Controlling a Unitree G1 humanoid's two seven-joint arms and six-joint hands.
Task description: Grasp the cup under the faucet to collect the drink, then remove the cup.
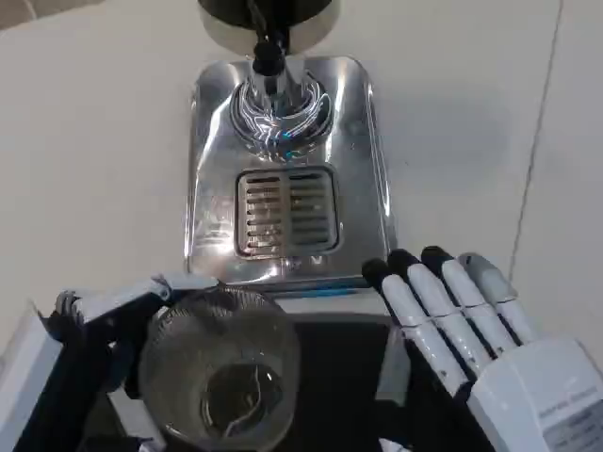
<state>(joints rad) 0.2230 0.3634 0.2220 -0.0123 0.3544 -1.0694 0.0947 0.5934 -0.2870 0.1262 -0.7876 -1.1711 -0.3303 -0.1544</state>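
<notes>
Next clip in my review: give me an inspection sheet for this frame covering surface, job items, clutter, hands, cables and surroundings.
Surface: white table, bare where visible.
Job's things: clear cup held low in the frame, short of the dispenser; whether it holds any liquid cannot be told. Shiny metal dispenser base with slotted drip grate; faucet above it.
Clutter: nothing seen.
Hands: left hand grips the cup from its left side; right hand holds nothing, fingers straight and pointing toward the base.
Cables: nothing seen.
Surroundings: a thin seam line runs down the table at right.
</notes>
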